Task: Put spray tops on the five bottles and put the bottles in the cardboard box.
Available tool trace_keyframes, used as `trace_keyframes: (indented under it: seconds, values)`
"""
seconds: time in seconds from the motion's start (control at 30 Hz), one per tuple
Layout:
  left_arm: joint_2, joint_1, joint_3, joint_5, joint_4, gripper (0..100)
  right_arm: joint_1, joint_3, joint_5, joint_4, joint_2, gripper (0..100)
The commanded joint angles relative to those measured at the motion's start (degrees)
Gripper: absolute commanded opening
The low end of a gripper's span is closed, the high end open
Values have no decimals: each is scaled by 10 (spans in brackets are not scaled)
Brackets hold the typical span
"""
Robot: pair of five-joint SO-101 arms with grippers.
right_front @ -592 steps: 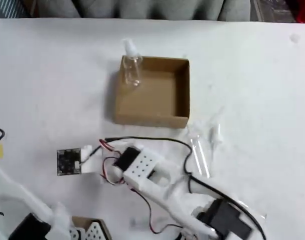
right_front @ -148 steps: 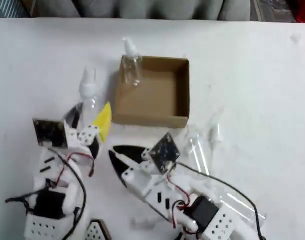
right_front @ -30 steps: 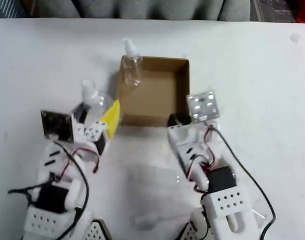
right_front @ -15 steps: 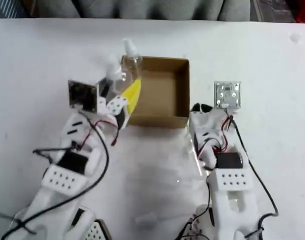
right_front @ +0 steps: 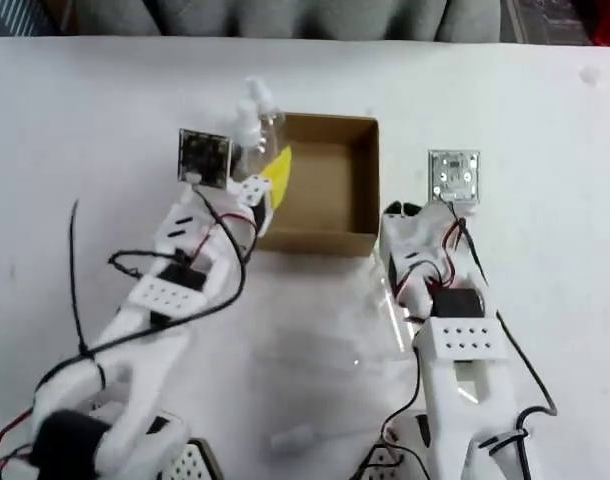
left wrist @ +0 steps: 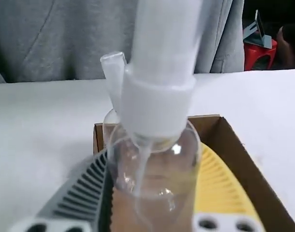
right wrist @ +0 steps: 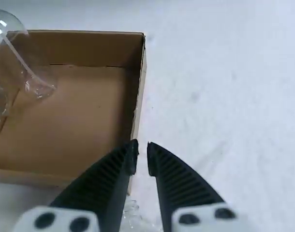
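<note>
My left gripper (right_front: 261,172) is shut on a clear bottle (right_front: 251,146) with a white spray top (left wrist: 157,72), held upright between a grey and a yellow finger (left wrist: 220,193) over the left far corner of the cardboard box (right_front: 370,190). A second capped bottle (right_front: 268,118) stands just behind it in that corner, its top (left wrist: 113,67) peeking past the held one. My right gripper (right wrist: 141,155) sits shut and empty at the box's near right corner (right wrist: 138,87). The second bottle's base (right wrist: 34,82) rests inside the box.
Clear loose bottles (right_front: 393,300) lie on the white table beside the right arm, partly under it. A small clear piece (right_front: 293,437) lies near the front edge between the arms. Grey fabric borders the table's far side.
The left arm carried its bottle from the box's left side up and right, over the box's far left corner. The right arm shifted right to the box's near right corner, then held still.
</note>
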Motion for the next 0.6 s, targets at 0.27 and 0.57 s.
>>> trace_keyframes:
  seconds: [0.27, 0.57]
  values:
    - [145, -27, -111, 3, -31, 20, 5, -35, 6, -12, 3, 17]
    - [221, -27, -161, 3, -31, 20, 4, -35, 6, -12, 3, 17]
